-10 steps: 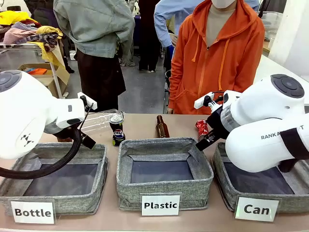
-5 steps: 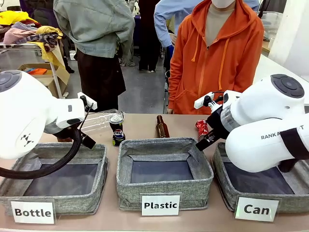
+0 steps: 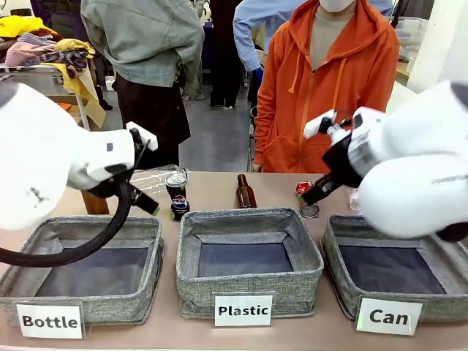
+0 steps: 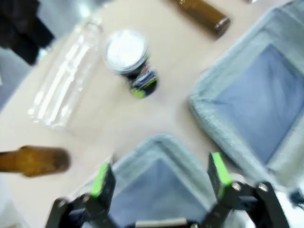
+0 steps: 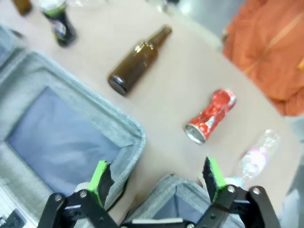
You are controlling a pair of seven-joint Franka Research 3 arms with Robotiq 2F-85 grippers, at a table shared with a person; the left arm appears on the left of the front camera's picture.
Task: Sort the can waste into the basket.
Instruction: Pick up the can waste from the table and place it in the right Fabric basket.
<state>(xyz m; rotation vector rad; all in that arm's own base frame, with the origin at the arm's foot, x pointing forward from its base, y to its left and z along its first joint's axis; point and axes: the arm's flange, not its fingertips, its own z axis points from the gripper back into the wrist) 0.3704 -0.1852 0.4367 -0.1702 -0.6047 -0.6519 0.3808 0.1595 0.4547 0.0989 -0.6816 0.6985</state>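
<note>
You see the dented red can (image 5: 210, 116) whole from the right wrist. It lies on the tabletop (image 5: 180, 80) near the Can basket (image 3: 439, 307), though in the front view the right arm hides most of it. Bare tabletop separates it from the brown bottle (image 5: 137, 64). The right pincer (image 5: 156, 170) and left pincer (image 4: 159, 171) both stand apart and empty. The left wrist view is blurred — the dark can (image 4: 130, 59) stands upright beside a clear bottle (image 4: 66, 90).

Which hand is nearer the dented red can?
Right. The right hand hovers beside the red can; the left hand hangs far off, near the dark can.
</note>
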